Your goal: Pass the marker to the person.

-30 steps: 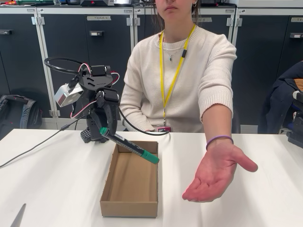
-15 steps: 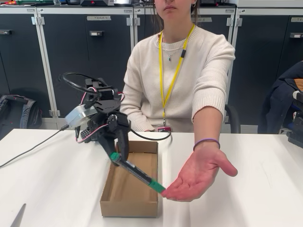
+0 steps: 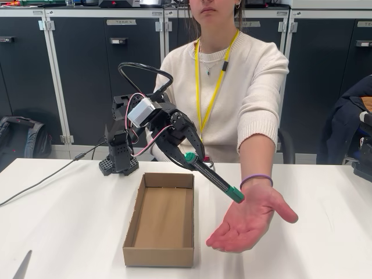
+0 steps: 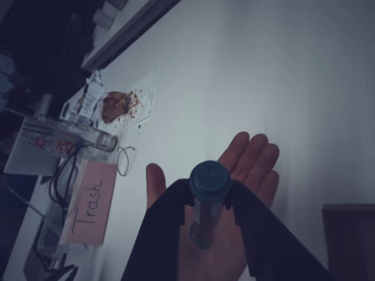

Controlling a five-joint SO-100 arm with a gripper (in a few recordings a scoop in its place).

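Note:
My gripper [image 3: 189,158] is shut on the marker [image 3: 213,178], a black pen with green ends, held near its upper end. The pen slants down to the right, and its lower green tip hangs just above the person's open palm [image 3: 250,218]. The person [image 3: 224,87] sits behind the table in a cream sweater with a yellow lanyard and a purple wristband, one arm stretched forward. In the wrist view the marker's [image 4: 209,202] green end sits between my dark fingers [image 4: 161,234], with the person's hand [image 4: 246,170] spread palm-up below it.
An open cardboard box [image 3: 161,219] lies on the white table [image 3: 64,221] left of the hand. The arm's base [image 3: 118,160] stands at the table's back, with a cable running left. A pink "Trash" sign [image 4: 91,202] and clutter show far off in the wrist view.
My arm has swung to the right with the marker, from over the box to above the person's palm. The person's hand has shifted slightly.

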